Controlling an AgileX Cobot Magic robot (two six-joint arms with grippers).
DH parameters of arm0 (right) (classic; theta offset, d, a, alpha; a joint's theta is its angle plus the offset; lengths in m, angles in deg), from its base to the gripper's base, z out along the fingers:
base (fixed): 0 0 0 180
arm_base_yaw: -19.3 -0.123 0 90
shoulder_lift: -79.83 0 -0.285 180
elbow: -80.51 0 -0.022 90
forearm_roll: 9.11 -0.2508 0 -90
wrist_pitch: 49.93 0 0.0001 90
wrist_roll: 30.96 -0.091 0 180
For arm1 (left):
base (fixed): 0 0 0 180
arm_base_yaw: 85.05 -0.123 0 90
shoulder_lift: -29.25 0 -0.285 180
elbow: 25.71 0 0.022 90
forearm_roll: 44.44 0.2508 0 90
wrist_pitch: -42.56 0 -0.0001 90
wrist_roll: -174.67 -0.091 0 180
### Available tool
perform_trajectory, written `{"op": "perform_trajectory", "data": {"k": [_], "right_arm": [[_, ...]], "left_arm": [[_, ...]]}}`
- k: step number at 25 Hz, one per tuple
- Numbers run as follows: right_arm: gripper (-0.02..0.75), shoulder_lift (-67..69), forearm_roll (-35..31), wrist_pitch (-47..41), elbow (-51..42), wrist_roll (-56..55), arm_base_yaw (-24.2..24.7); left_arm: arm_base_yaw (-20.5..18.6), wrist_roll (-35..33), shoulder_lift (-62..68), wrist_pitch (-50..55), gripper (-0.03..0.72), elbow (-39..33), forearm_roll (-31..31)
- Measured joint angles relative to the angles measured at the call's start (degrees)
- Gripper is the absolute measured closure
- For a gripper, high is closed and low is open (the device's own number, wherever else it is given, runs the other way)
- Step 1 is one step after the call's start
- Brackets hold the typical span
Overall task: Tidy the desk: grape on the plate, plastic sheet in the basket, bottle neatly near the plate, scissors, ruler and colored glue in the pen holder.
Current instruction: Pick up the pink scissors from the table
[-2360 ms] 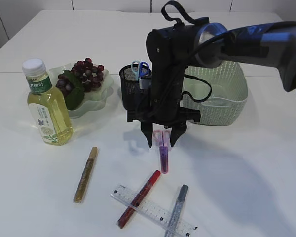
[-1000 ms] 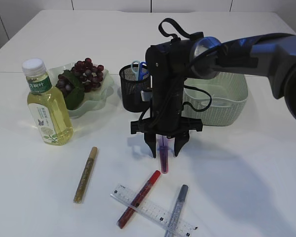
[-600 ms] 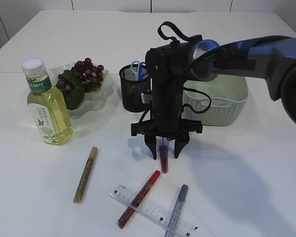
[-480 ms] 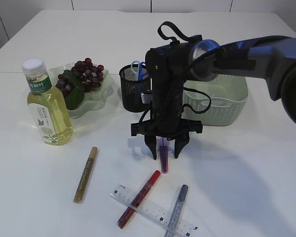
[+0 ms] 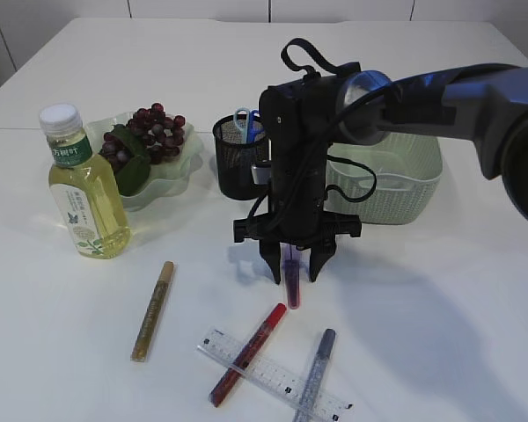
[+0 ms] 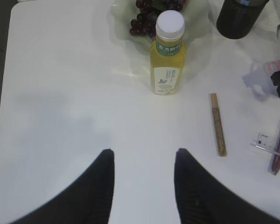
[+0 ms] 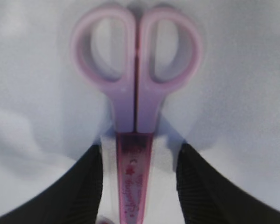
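Landmark: pen holder [image 5: 240, 156], black mesh, upright, blue scissors [image 5: 250, 120] already inside.
Change: the right gripper [image 5: 292, 271] has come down from above the pink scissors [image 5: 290, 274] and now straddles them; over the last half-second it barely moves.
Meaning: judged as the moment before the squeeze; the pink scissors remain flat on the table [image 5: 440, 299].
Right hand: open, one finger [image 7: 86, 184] each side of the sheathed blade just below the handles [image 7: 136, 60]; not yet clamped.
Left hand: left gripper [image 6: 143, 179] open and empty, hanging over bare table well apart from the pen holder.
Done: grapes [image 5: 150, 132] on the plate [image 5: 178, 171]; bottle [image 5: 84, 189] upright beside the plate.
Left: ruler [image 5: 273, 374] with red [image 5: 248, 352], grey [image 5: 314, 369] and gold [image 5: 152, 309] glue pens, in front of the pen holder.
Room: the basket [image 5: 396, 176] stands just beside the pen holder; the holder's mouth is narrow, so a straight lift and upright drop look safest.
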Motion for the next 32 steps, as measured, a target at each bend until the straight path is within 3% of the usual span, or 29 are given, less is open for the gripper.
{"op": "perform_trajectory", "data": {"k": [9,32], "right_arm": [[0.547,0.00,0.17,0.00,0.00,0.00,0.00],[0.557,0.00,0.79,0.00,0.00,1.55,-0.04]], "left_arm": [[0.00,0.00,0.00,0.00,0.381,0.00,0.00],[0.00,0.00,0.00,0.00,0.382,0.00,0.00]]}}
